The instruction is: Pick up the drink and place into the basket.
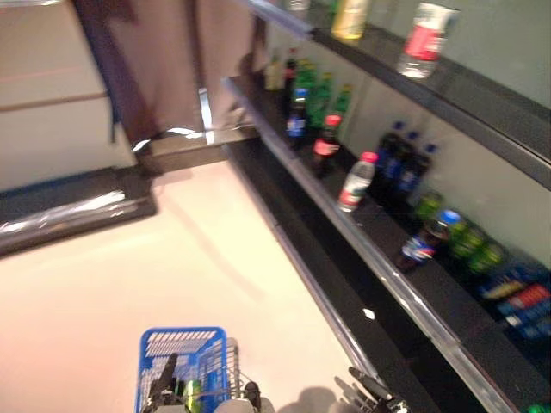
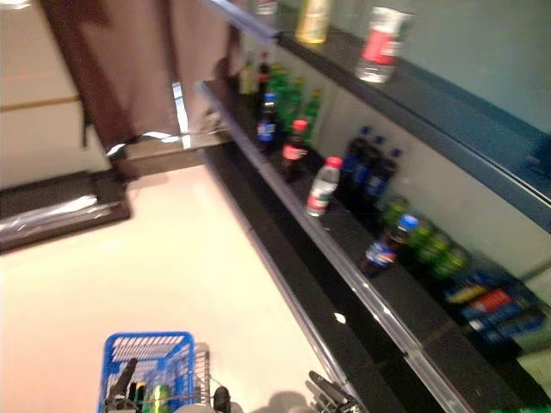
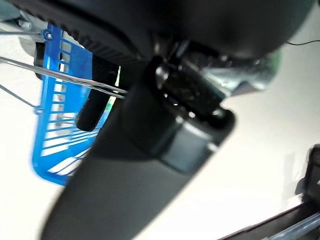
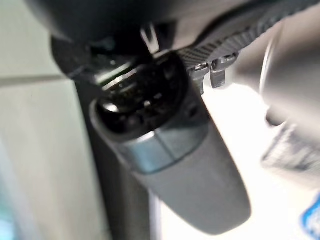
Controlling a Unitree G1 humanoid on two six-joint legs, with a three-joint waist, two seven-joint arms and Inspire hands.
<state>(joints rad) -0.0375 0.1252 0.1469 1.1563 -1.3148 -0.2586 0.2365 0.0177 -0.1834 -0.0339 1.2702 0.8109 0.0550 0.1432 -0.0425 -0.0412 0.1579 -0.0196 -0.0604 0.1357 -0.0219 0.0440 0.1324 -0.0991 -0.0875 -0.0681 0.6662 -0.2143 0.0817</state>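
The blue basket [image 1: 182, 361] hangs low at the left, above the pale floor, with a green can [image 1: 192, 393] and other dark things inside. My left hand [image 1: 250, 395] is shut on its thin wire handles [image 3: 60, 75]; the basket also shows in the left wrist view [image 3: 55, 145]. My right hand [image 1: 372, 397] is open and empty, low beside the foot of the shelving. Drinks stand on the dark shelf to the right: a cola bottle with a red cap [image 1: 325, 144], a clear bottle with a red cap [image 1: 355, 182] and a dark bottle with a blue label [image 1: 422, 243].
Green bottles [image 1: 318, 93] and dark blue-capped bottles [image 1: 400, 168] stand further back on the same shelf. An upper shelf holds a yellow bottle [image 1: 349, 17] and a red-labelled bottle [image 1: 425, 39]. A metal-edged shelf rail [image 1: 344, 232] runs along the right. A dark low ledge [image 1: 69, 211] lies at the far left.
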